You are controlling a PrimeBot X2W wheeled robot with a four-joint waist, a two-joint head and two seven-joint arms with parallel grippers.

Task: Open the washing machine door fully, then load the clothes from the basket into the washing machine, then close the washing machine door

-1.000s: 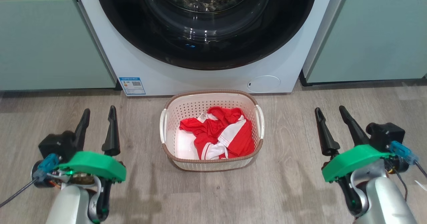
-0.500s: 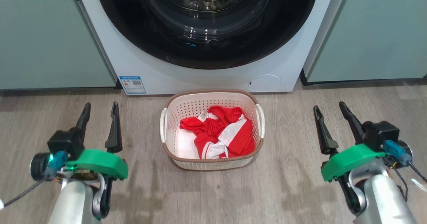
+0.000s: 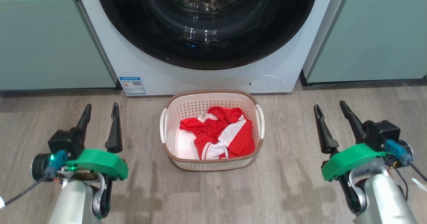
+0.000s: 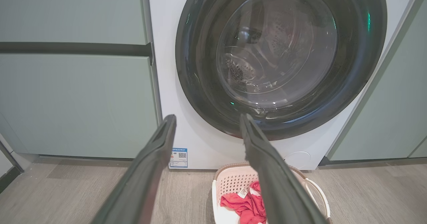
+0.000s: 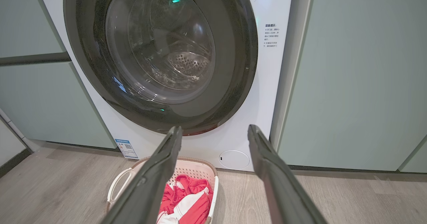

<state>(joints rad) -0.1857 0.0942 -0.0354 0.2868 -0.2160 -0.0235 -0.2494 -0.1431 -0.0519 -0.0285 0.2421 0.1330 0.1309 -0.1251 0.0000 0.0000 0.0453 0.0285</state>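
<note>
Left pincer [image 3: 101, 105] edged forward, washing machine door [image 3: 213, 56] shut, facing basket [image 3: 210, 92]

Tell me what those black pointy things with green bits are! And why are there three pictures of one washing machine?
Those are a robot's two hands. Each is a pincer with two long dark fingers: the left pincer and the right pincer. Both are open and hold nothing. The picture looking down comes from a camera on the robot's head. The other two come from cameras on its wrists, so each looks out between one pincer's own fingers. On the wooden floor stands a white basket with red and white clothes inside. Behind it is the washing machine, whose round black door looks shut.
</note>
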